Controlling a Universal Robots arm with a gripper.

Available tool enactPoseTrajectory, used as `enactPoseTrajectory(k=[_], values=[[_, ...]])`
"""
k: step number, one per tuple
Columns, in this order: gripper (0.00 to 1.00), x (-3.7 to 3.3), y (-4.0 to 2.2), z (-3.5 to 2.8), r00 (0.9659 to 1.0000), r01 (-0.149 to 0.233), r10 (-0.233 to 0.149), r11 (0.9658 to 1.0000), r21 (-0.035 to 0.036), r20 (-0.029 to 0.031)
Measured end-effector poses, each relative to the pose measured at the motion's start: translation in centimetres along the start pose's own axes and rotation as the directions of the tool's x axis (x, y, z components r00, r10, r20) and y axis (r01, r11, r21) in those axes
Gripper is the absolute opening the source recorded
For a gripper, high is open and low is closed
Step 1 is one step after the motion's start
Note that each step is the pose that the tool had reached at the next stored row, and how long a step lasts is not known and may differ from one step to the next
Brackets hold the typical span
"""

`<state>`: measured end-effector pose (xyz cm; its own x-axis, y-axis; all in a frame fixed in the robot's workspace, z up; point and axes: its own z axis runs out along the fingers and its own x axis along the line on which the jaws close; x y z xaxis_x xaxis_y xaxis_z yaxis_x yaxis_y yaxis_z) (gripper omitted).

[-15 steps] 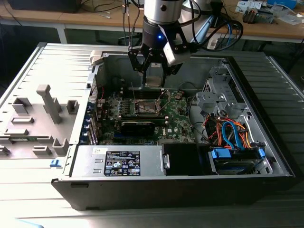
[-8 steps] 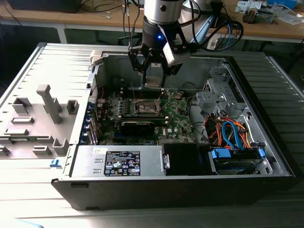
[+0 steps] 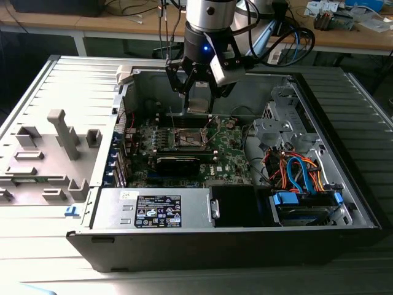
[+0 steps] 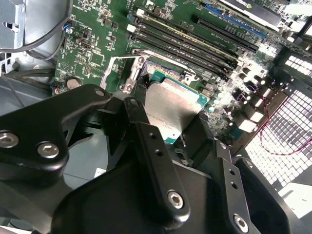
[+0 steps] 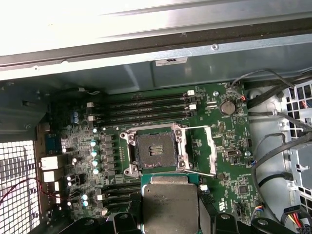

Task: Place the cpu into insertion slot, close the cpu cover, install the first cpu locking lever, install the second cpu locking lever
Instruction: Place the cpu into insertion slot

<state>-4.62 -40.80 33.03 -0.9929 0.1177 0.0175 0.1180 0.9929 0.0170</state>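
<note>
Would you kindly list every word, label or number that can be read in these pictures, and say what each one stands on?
Nothing can be read for certain.
On the power supply sticker: white print on black, too small to read.
On the white sticker on the case wall: too small to read.
On the cpu, held in the gripper: faint marks, unreadable.
On the green board: tiny white markings, unreadable.

Silvery-grey cpu (image 5: 170,204) with teal edge, dark-centred, silver-rimmed insertion slot (image 5: 155,151), green circuit board (image 3: 233,150), blue and orange cables (image 3: 295,171) at its four o'clock in the exterior view
</note>
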Motion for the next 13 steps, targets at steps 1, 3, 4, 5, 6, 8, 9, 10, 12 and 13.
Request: enactPoseTrajectory(k=[1, 3, 4, 5, 6, 8, 9, 10, 12, 13], values=[[0.55, 0.00, 0.00, 0.01, 1.0000, -0.002, 0.002, 1.0000, -0.0001, 0.0000], [0.55, 0.00, 0.00, 0.02, 1.0000, -0.004, 0.004, 1.0000, -0.0002, 0.0001], [0.55, 0.00, 0.00, 0.02, 1.0000, -0.006, 0.006, 1.0000, -0.0002, 0.0001], [0.55, 0.00, 0.00, 0.03, 1.0000, -0.007, 0.007, 1.0000, -0.0002, 0.0002], [0.55, 0.00, 0.00, 0.03, 1.0000, -0.009, 0.009, 1.0000, -0.0002, 0.0002], [0.55, 0.00, 0.00, 0.03, 0.9999, -0.011, 0.011, 0.9999, -0.0003, 0.0002], [0.55, 0.00, 0.00, 0.03, 0.9999, -0.012, 0.012, 0.9999, -0.0003, 0.0002], [0.55, 0.00, 0.00, 0.04, 0.9999, -0.013, 0.013, 0.9999, -0.0003, 0.0003], [0.55, 0.00, 0.00, 0.05, 0.9999, -0.015, 0.015, 0.9999, -0.0004, 0.0003], [0.55, 0.00, 0.00, 0.05, 0.9999, -0.017, 0.017, 0.9999, -0.0004, 0.0003]])
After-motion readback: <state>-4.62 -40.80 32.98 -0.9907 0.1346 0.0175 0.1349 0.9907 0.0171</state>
